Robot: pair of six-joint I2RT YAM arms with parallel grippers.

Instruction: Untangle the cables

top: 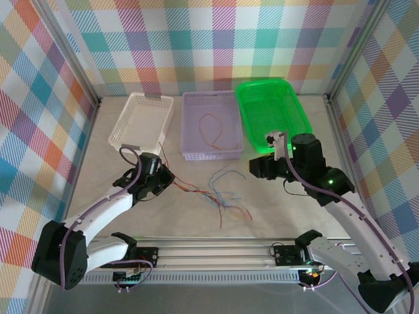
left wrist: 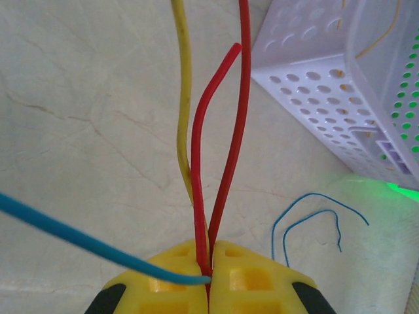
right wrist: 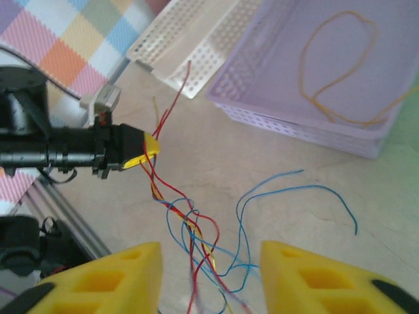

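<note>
A tangle of thin red, blue and yellow cables [top: 216,195] lies on the table in front of the baskets. My left gripper [top: 167,178] is shut on one end of the bundle. In the left wrist view its yellow fingers [left wrist: 163,281] pinch two red cables [left wrist: 226,163]. A yellow cable [left wrist: 183,98] and a blue one [left wrist: 65,232] also run into the closed jaws. My right gripper [right wrist: 211,255] hangs open well above the tangle [right wrist: 203,235], fingers apart on either side and holding nothing. The left gripper [right wrist: 147,149] is also visible in the right wrist view.
Three baskets stand at the back: white [top: 141,121], lilac [top: 211,154] holding one orange cable [top: 211,131], and green [top: 294,108]. A loose blue cable [right wrist: 294,190] trails toward the lilac basket [right wrist: 294,124]. The rail [top: 216,252] runs along the near edge.
</note>
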